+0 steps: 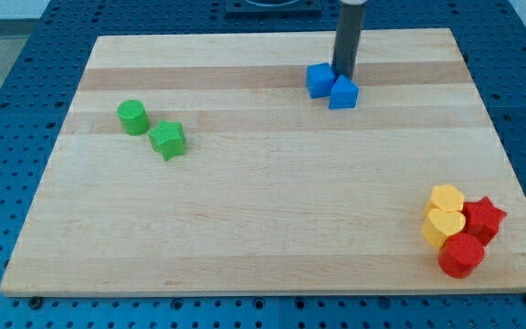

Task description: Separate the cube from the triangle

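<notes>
A blue cube and a blue triangle block sit touching each other near the view's top, right of the middle of the wooden board. My tip is just behind them, at the top edge of the triangle and right beside the cube's right side. The dark rod rises straight up out of the view's top.
A green cylinder and a green star lie at the view's left. At the bottom right a yellow hexagon, a yellow heart, a red star and a red cylinder-like block are clustered near the board's edge.
</notes>
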`<control>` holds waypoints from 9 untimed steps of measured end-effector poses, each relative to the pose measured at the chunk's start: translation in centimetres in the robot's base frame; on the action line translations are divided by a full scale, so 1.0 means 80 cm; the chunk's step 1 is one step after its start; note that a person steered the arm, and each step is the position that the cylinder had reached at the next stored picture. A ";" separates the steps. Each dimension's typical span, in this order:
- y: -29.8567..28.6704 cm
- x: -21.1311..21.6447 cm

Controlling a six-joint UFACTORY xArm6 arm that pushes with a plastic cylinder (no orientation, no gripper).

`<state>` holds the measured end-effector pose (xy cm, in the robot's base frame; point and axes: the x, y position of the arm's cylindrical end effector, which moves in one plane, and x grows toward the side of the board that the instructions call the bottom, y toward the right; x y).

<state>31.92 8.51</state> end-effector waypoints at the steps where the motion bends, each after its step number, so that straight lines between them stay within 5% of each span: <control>1: -0.057 0.042; 3: -0.125 0.068; 6: -0.076 0.079; 9: -0.106 0.002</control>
<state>32.12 -0.01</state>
